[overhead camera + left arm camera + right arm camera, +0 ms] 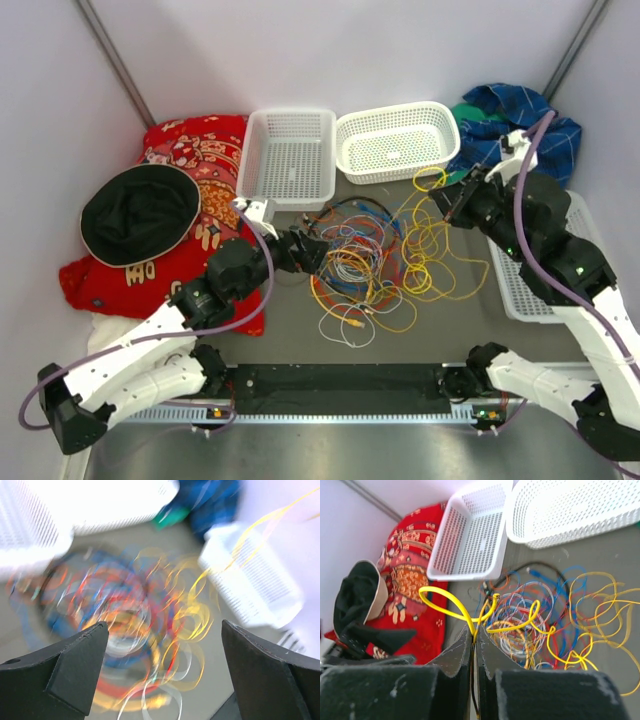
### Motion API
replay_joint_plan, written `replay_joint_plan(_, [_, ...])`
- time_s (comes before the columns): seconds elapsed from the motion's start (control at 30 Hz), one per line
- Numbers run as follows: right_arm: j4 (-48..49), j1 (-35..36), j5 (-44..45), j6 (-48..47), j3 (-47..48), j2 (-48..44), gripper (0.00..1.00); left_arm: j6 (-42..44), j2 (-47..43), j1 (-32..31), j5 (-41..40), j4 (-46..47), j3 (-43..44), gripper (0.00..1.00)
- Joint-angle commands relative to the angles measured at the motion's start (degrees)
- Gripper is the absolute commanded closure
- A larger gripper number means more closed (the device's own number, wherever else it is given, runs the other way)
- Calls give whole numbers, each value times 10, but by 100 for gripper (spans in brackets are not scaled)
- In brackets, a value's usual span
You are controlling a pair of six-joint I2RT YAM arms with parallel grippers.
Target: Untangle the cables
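**Grey tabletop point(440, 325): cables point(365, 265) knotted mid-table**

Right gripper point(474, 636) pinched shut on a yellow cable point(451, 601); left gripper point(316, 250) wide open, seemingly empty (blurry view). Draw yellow up slowly, rightward, watch for snags; pin the rest with left. Thin multicoloured loops, heavily overlapped, between both arms.

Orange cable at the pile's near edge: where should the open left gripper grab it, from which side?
Take the orange cable on the loop bulging out of the pile's near-left edge, where it lies mostly alone. Bring the left gripper down from the left, jaws across the strand; deeper in, it looks tangled.
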Motion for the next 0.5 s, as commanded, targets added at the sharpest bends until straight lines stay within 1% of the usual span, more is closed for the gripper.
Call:
replay_joint_plan(0.0, [-28, 2, -54, 31, 18, 7, 100, 63, 1, 1, 64, 249, -44, 1])
replay_joint_plan(0.03, [-26, 2, -62, 39, 20, 8, 100, 68, 10, 1, 76, 321, -54, 1])
replay_joint_plan(0.07, [-26, 2, -79, 43, 22, 8, 100, 77, 18, 1, 88, 350, -68, 1])
replay_joint_plan(0.1, [-24, 2, -89, 48, 24, 9, 100, 79, 29, 1, 122, 376, -71, 1])
replay_joint_plan(0.13, [-24, 2, -99, 54, 27, 9, 100, 79, 52, 1, 133, 418, -71, 1])
replay_joint_plan(0.2, [-25, 2, -111, 61, 31, 11, 100, 84, 78, 1, 155, 444, -66, 1])
replay_joint_plan(0.23, [-25, 3, -131, 67, 32, 10, 100, 84, 101, 0, 167, 456, -65, 1])
replay_joint_plan(0.27, [-26, 2, -135, 69, 33, 10, 100, 84, 111, 0, 174, 489, -68, 1])
replay_joint_plan(0.33, [-28, 2, -156, 77, 38, 9, 100, 83, 140, -3, 194, 520, -69, 1])
replay_joint_plan(0.37, [-27, 2, -164, 80, 38, 9, 100, 84, 149, -4, 199, 550, -68, 1])
replay_joint_plan(0.47, [-26, 2, -183, 90, 38, 8, 100, 85, 184, -11, 218, 583, -60, 1])
